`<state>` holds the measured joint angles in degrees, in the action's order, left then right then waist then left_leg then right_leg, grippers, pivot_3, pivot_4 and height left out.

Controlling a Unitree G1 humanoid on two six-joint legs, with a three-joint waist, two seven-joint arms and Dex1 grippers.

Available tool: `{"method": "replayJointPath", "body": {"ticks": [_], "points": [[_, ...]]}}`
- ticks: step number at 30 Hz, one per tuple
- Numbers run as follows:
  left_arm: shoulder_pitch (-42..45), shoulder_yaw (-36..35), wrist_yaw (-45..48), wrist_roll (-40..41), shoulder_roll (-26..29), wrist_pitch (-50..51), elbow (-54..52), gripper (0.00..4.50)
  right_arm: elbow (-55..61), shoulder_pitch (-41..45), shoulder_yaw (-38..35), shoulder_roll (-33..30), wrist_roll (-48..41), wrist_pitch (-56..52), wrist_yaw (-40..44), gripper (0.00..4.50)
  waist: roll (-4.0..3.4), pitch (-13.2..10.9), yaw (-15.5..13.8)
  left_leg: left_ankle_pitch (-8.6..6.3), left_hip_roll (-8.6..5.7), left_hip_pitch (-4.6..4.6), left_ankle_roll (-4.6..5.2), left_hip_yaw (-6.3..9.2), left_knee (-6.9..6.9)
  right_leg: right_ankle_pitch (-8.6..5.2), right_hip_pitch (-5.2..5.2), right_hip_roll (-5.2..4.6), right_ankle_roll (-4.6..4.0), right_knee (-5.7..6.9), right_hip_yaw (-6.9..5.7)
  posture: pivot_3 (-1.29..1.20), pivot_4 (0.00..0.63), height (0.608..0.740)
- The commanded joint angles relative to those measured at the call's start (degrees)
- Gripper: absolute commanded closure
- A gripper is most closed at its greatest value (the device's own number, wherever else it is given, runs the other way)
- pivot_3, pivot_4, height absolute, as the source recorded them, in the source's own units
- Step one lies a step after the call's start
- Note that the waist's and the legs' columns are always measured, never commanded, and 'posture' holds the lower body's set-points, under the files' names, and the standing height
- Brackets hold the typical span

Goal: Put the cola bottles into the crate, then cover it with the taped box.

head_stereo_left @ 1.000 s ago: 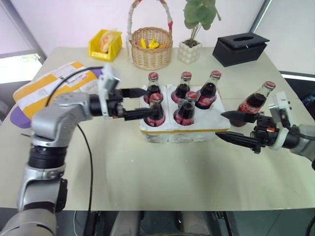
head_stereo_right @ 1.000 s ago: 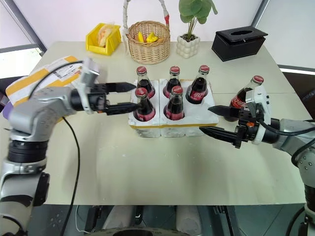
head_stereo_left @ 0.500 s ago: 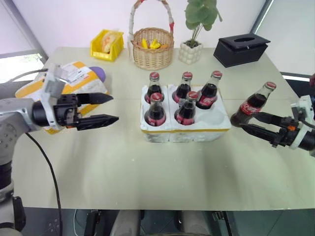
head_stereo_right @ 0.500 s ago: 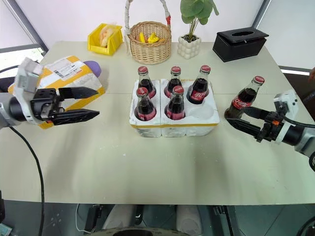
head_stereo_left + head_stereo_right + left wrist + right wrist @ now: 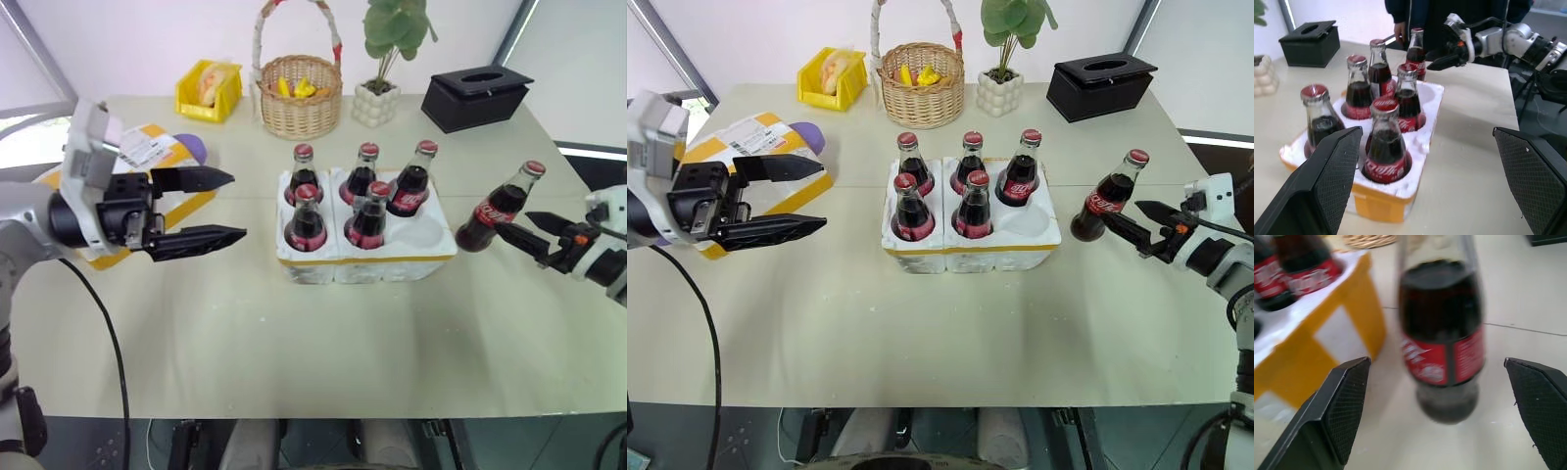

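**Last bottle is a tip risk, and the lid needs a clear crate**

Nearest: left gripper (image 5: 201,207) hangs spread wide over bare table, holding nothing, fingers aimed across at the crate (image 5: 367,267). It sits between the crate and the taped box (image 5: 147,162). Sweep toward the box too low and a finger clips its near corner and skews it on the table edge.

Crate mid-table: five cola bottles (image 5: 306,220) seated, front-right well (image 5: 1029,222) empty. The rear-right bottle (image 5: 412,183) sits just behind that well, so inserting the sixth could knock it.

Right side: right gripper (image 5: 1143,227) jaws spread, nothing grasped, tips just beside the sixth bottle (image 5: 1104,199), which stands on the table apart from the crate. Wrist view puts the bottle between the fingers, about centred. Closing uneven would shove it; it's tall on a narrow base, so it goes over easily.

Far edge: wicker basket (image 5: 301,96), plant pot (image 5: 377,101), black tissue box (image 5: 477,96), yellow bin (image 5: 210,89) are well apart from the crate.
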<state>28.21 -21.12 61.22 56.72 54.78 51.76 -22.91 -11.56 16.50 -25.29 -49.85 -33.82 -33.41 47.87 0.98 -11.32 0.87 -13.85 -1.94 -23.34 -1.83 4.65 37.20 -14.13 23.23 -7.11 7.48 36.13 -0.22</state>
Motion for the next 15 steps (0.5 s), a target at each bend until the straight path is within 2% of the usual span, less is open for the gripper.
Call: {"method": "replayJointPath", "body": {"ticks": [1,15], "points": [[1.2,-0.4,-0.6,1.0,0.9,-1.0,-0.8,0.04,-0.6,2.2,0.3,0.9,0.6,1.2,-0.6,0.0,0.0,0.0,0.0,0.0,0.01,0.0,0.0,0.01,-0.02,0.0,0.01,0.01,0.0,0.0,0.0,0.0,0.15,0.738],[2.0,1.1,-2.2,1.0,0.2,-1.4,-1.2,0.04,-10.1,10.1,3.7,6.7,4.3,4.8,-3.1,0.0,-0.02,0.0,0.1,0.0,0.02,0.01,0.0,0.0,-0.02,0.01,0.01,0.05,0.0,0.01,0.01,0.0,0.15,0.738]]}}
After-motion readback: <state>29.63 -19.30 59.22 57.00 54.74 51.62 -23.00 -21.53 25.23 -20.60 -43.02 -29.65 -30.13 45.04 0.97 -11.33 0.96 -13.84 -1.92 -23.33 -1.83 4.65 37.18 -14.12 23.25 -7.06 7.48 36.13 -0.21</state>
